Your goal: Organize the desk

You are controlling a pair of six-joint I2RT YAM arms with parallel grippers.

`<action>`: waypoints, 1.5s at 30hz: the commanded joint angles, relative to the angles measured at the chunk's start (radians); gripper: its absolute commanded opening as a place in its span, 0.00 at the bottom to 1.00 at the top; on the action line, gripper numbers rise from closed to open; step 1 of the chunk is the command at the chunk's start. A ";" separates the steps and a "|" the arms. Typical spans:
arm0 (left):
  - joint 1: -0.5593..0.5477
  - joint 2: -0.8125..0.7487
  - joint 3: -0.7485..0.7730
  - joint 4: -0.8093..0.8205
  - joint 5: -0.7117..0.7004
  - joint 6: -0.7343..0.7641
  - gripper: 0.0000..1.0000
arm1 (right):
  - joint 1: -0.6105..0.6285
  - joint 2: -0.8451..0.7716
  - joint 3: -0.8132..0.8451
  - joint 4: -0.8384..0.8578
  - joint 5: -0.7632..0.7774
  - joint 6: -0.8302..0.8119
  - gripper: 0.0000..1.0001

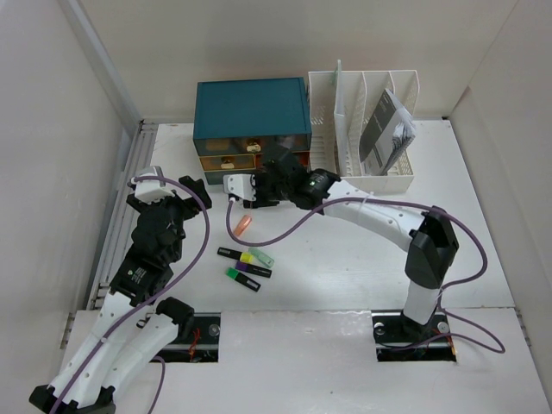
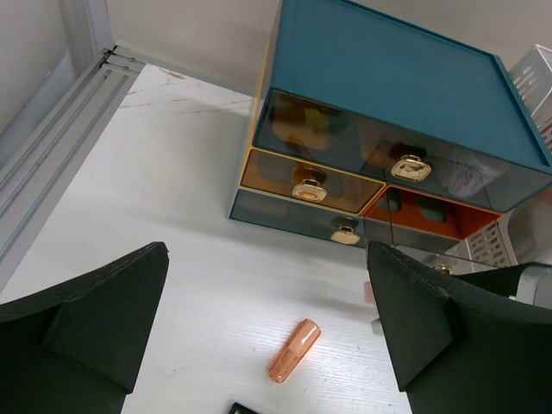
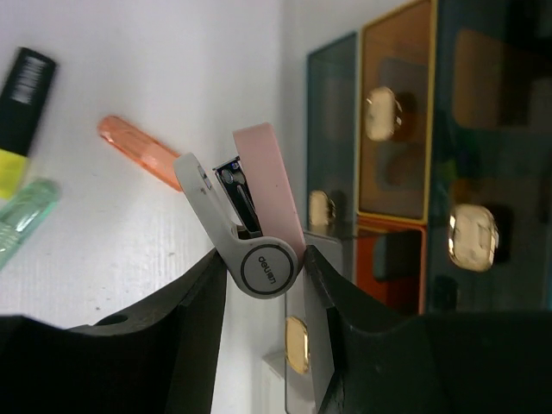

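The white desk (image 1: 345,259) has a metal rail (image 1: 121,216) on its left edge and two cut-outs (image 1: 194,336) at the front. My right gripper (image 1: 259,188) is shut on a pink and grey stapler (image 3: 259,250), held just in front of the teal drawer box (image 1: 250,108). The stapler (image 1: 236,185) hangs half open above the desk. My left gripper (image 1: 188,205) is open and empty. Its jaws stand wide apart to the left of an orange cap (image 2: 294,351), which also shows in the top view (image 1: 243,223).
Three highlighters (image 1: 246,263) and a pale green cap (image 1: 264,258) lie in the middle of the desk. A white file rack (image 1: 362,129) holding a booklet (image 1: 386,129) stands at the back right. The box's drawers (image 2: 310,183) have gold handles.
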 commanded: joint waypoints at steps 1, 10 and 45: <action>0.002 -0.003 0.000 0.041 -0.013 0.012 0.99 | 0.002 -0.050 -0.017 0.115 0.145 0.067 0.06; 0.002 -0.003 0.000 0.041 -0.013 0.012 0.99 | -0.105 -0.050 -0.017 0.178 0.233 0.137 0.06; 0.002 0.006 0.000 0.041 -0.013 0.012 0.99 | -0.295 -0.031 0.086 -0.163 -0.441 0.073 0.00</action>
